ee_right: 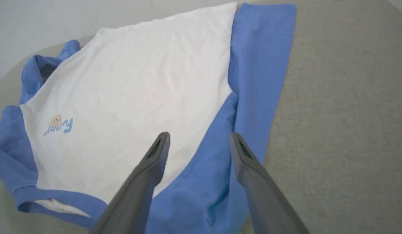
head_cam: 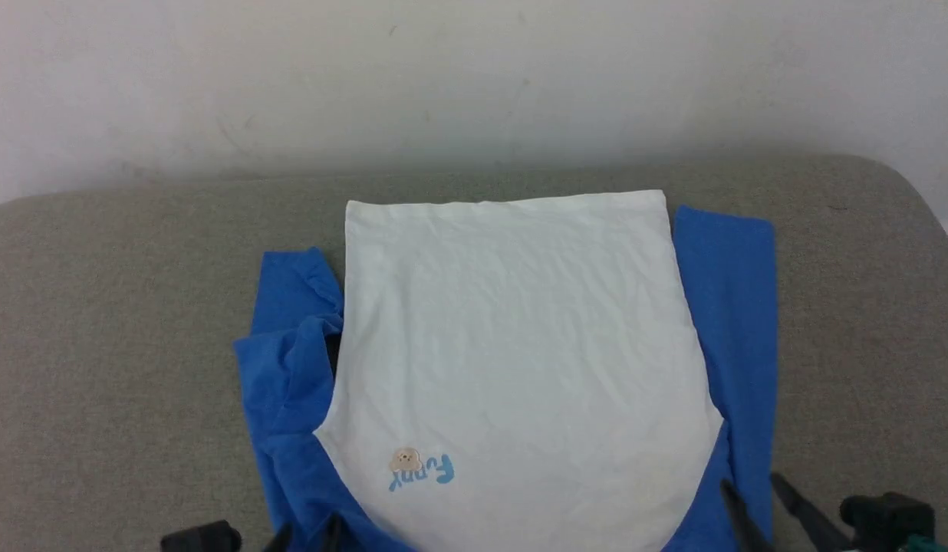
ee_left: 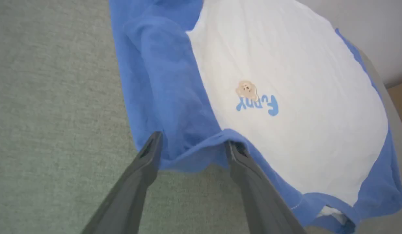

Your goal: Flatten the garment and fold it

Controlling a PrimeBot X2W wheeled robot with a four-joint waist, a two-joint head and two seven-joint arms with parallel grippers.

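Note:
The garment point(head_cam: 520, 345) lies front up on the grey table, hem at the far side and neckband toward me. Its blue chest lettering point(head_cam: 424, 469) with a tiny cartoon reads upside down. The left blue sleeve point(head_cam: 290, 345) is bunched and creased; the right sleeve point(head_cam: 731, 307) lies flat along the white body. My left gripper point(head_cam: 305, 534) is open at the left shoulder, and in the left wrist view the blue shoulder edge point(ee_left: 201, 152) sits between the fingers of this gripper point(ee_left: 194, 141). My right gripper point(head_cam: 750, 483) is open over the right blue shoulder point(ee_right: 207, 182), its tips point(ee_right: 199, 136) spread above the cloth.
The grey cloth-covered table point(head_cam: 98, 345) has bare room left and right of the shirt. Its far edge meets a pale wall point(head_cam: 474, 77), and its far right corner point(head_cam: 903, 184) is rounded. A strip of brown floor point(ee_left: 399, 104) shows past the table's edge.

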